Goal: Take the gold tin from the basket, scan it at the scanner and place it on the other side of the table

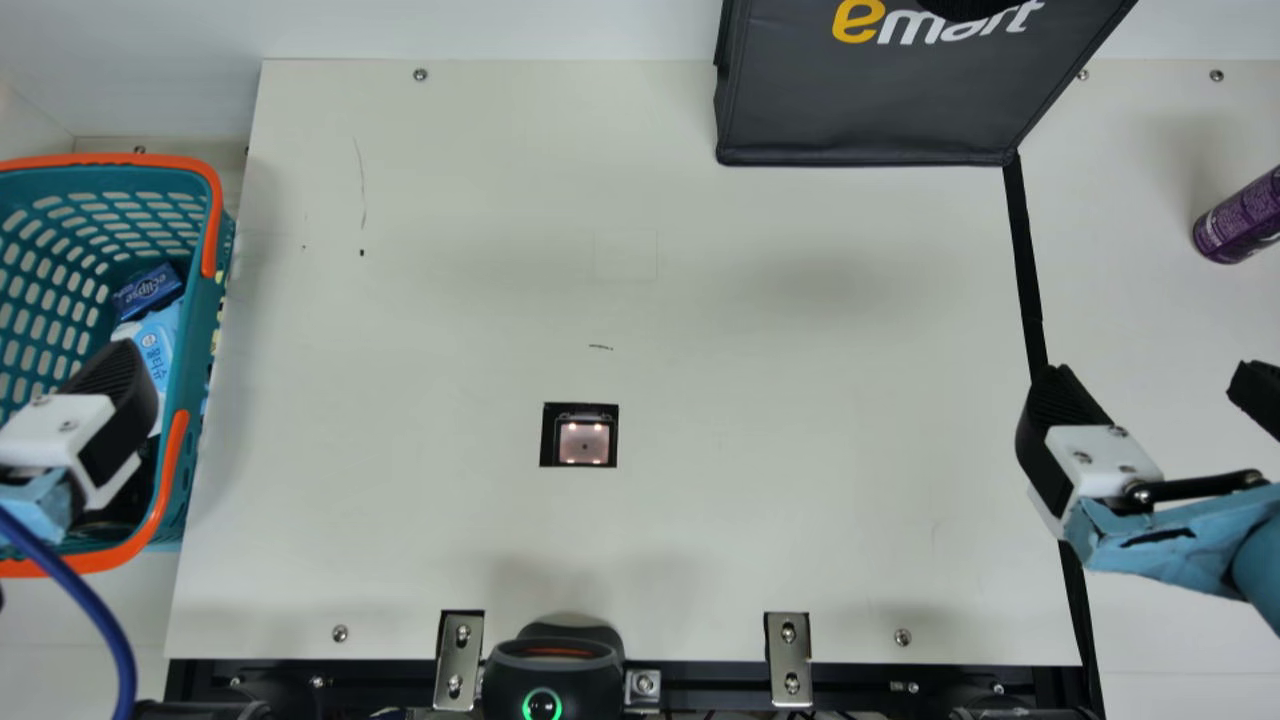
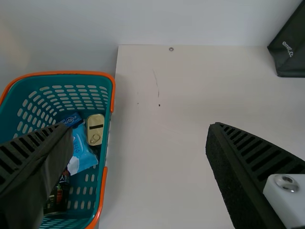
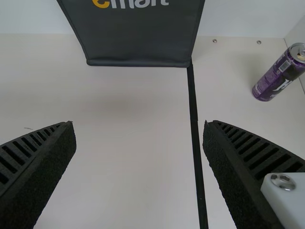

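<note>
My left gripper (image 1: 88, 420) is over the near right part of the teal basket (image 1: 196, 330) in the main view. In the left wrist view, that gripper (image 2: 138, 128) is open with nothing between its fingers. The gold tin (image 2: 95, 135) lies inside the basket (image 2: 108, 129), along its inner wall beside a blue-and-white packet. A square scanner (image 1: 584, 443) with a lit window is set into the middle of the table. Over the table's right side my right gripper (image 1: 1150, 382) stands open and empty; the right wrist view has the gripper (image 3: 139, 125) with its fingers wide apart.
A dark bag (image 1: 870, 110) stands at the back, right of centre. Beyond the black strip (image 1: 1024, 260), a purple can (image 1: 1240, 222) is at the far right. A black device (image 1: 552, 675) with a green ring sits at the near edge between metal brackets.
</note>
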`<control>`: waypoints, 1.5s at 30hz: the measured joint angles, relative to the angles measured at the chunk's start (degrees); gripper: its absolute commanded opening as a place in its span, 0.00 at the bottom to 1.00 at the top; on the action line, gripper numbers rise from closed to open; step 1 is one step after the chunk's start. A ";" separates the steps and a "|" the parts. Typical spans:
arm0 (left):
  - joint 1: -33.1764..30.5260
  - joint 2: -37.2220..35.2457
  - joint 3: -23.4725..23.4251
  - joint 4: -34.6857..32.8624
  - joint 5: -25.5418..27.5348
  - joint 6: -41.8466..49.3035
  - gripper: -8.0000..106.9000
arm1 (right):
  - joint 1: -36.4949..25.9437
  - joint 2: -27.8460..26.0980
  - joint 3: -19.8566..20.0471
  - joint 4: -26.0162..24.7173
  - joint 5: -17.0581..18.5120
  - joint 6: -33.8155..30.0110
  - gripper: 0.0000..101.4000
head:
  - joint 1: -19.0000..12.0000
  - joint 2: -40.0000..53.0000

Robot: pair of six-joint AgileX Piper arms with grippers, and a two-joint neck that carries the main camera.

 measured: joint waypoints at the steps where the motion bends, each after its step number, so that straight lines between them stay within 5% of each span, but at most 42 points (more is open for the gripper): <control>1: 0.00 0.00 0.00 0.00 0.00 0.00 0.85 | 0.00 0.00 0.00 0.00 0.00 0.00 0.94 | 0.00 0.09; 18: 0.00 0.00 0.00 0.00 0.00 0.00 0.85 | 0.00 0.00 0.00 0.00 0.06 0.00 0.94 | 0.00 19.60; 27: 1.17 0.41 0.00 0.43 -0.36 -1.13 0.85 | 0.00 0.00 0.00 0.00 0.06 0.00 0.94 | 0.00 19.95; 45: 23.18 7.71 -0.08 -0.75 -4.20 -6.80 0.85 | 0.00 0.00 0.00 0.00 0.00 0.00 0.94 | 0.00 20.04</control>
